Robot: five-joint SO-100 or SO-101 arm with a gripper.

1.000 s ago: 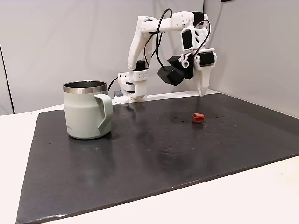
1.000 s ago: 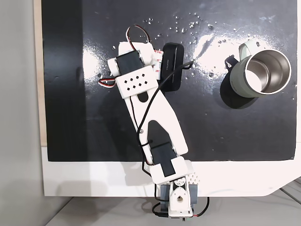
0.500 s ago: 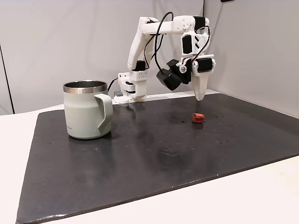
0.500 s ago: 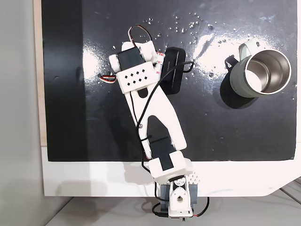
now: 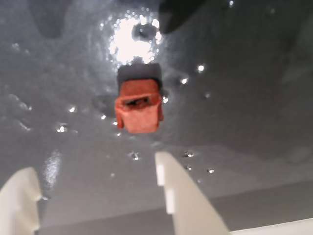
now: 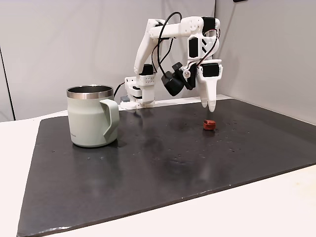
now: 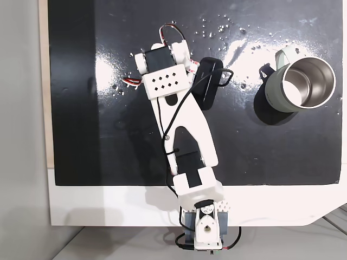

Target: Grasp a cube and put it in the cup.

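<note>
- White fingers (image 5: 171, 196) spread apart, gripping nothing, hanging above the dark desk (image 6: 148, 163).
- Small red-orange cube (image 5: 138, 106) just ahead of the fingertips.
- Pale sage-green steel-rimmed mug (image 6: 93, 116) well apart.

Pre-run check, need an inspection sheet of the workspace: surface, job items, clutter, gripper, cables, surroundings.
Surface: black mat on a white table, glossy, with glare spots and small specks.
Cube: red-orange cube lies on the mat, untouched; in the wrist view it sits ahead of the fingertips.
Cup: sage-green cup upright, steel inside looks empty from above; handle to the right in the side view.
Clutter: nothing seen.
Gripper: gripper open, above the cube, holding nothing.
Cables: black cable loops over the upper arm; red and white leads near the wrist.
Surroundings: plain grey walls.
</note>
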